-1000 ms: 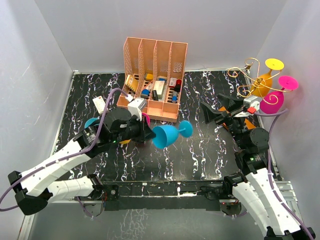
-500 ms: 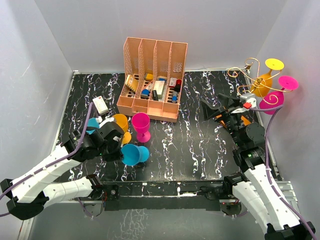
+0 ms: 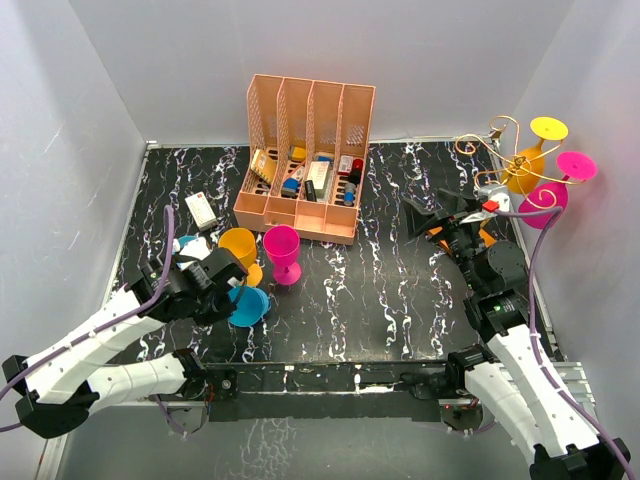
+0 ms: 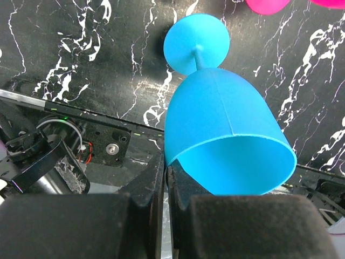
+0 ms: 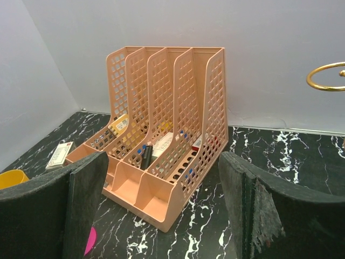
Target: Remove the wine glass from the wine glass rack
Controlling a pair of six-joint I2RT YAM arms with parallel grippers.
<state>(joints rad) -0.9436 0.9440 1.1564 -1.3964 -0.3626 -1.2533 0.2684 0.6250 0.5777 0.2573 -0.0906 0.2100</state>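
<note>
The gold wire wine glass rack [image 3: 497,158] stands at the far right, and one gold loop [image 5: 326,75] shows in the right wrist view. An orange-yellow wine glass [image 3: 527,165] and a magenta wine glass [image 3: 545,203] hang on it. Its wooden base is mostly hidden behind my right arm. My right gripper [image 3: 428,222] is open and empty, left of the rack, facing the organizer [image 5: 161,205]. My left gripper [image 3: 222,292] is shut on the rim of a blue wine glass [image 3: 246,306] at the near left. The glass is tilted with its foot toward the table [image 4: 226,135].
A peach-pink slotted organizer [image 3: 305,155] with small items stands at the back centre. An orange glass [image 3: 240,246] and a magenta glass [image 3: 282,250] stand in front of it. A teal glass [image 3: 184,244] and a white card [image 3: 201,210] lie at the left.
My left arm has drawn back to the near left and lowered the blue glass from mid-table. The orange and magenta glasses are now uncovered. My right gripper shifted slightly.
</note>
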